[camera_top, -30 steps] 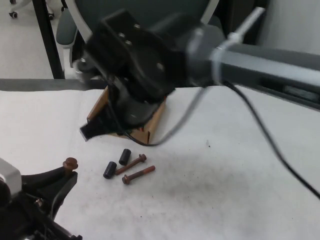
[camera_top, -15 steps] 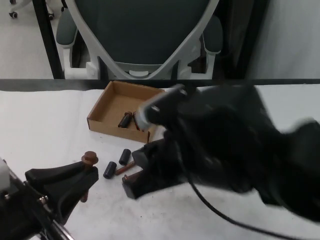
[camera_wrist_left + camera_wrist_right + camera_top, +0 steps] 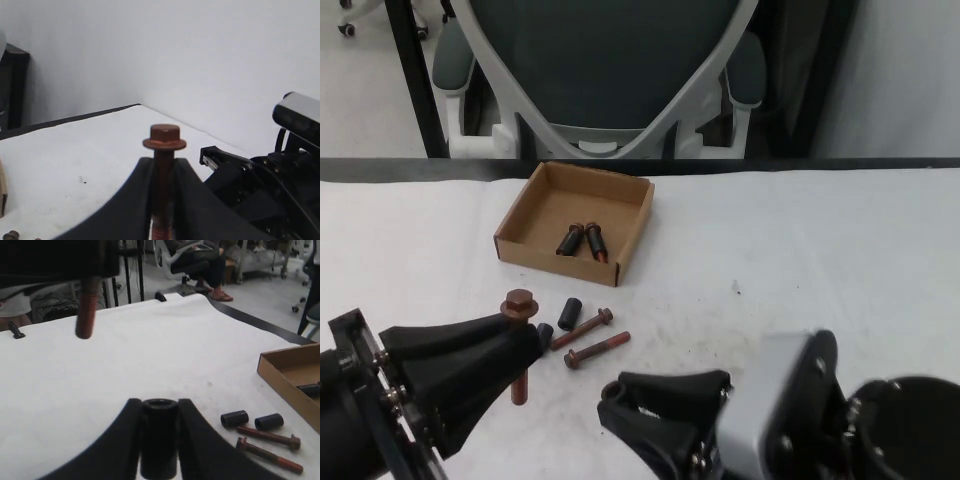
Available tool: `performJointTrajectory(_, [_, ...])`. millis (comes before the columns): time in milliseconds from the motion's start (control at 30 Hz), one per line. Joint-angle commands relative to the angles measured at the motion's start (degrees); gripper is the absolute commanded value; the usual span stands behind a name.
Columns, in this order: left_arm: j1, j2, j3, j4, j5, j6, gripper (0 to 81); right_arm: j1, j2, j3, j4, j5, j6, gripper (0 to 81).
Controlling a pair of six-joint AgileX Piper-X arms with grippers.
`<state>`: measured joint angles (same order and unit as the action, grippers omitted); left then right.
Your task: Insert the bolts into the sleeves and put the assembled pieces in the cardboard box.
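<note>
High view, we see white worktop (image 3: 840,250), cardboard box (image 3: 552,262) holding two assembled pieces (image 3: 582,238), loose bolts (image 3: 597,349) and sleeves (image 3: 569,312) nearby, office chair (image 3: 600,60) behind, left wrist, left claw (image 3: 163,167) clamped on upright rusty bolt (image 3: 164,137), pale wall (image 3: 200,50), right wrist, right claw (image 3: 159,410) clamped on black sleeve (image 3: 159,450), grey floor (image 3: 270,295).

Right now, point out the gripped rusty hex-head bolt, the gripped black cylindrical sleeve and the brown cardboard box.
Rusty hex-head bolt (image 3: 162,175), left wrist view, shaft.
Black cylindrical sleeve (image 3: 159,437), right wrist view, side wall.
Brown cardboard box (image 3: 555,258), high view, front wall.
</note>
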<state>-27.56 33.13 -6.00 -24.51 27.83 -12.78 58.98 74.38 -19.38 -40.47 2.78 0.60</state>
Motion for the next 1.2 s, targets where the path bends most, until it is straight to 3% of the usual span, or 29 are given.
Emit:
performJointTrajectory(0, [0.08, -0.21, -0.57, -1.49, 1.09, -3.72, 0.8, 0.44, -0.70, 1.43, -4.08, -0.91, -2.56, 0.3])
performJointTrajectory(367, [-0.02, 1.04, -0.57, -6.60, 7.57, -5.09, 0.8, 0.44, -0.70, 1.42, -4.88, -8.37, -7.66, 0.3])
performJointTrajectory(667, [-2.59, 12.13, -0.57, -18.77, 12.37, -4.38, 0.8, 0.44, -0.70, 1.42, -5.31, -10.02, -8.51, 0.3])
performJointTrajectory(867, [-6.38, 16.09, -0.57, -23.88, 12.61, 0.96, 0.8, 0.44, -0.70, 1.42, -5.73, -12.12, -8.52, 0.3])
performJointTrajectory(1167, [-6.44, 16.09, -0.13, -23.88, 12.61, 3.47, 0.8, 0.44, -0.70, 1.42, -5.73, -12.12, -8.52, 0.3])
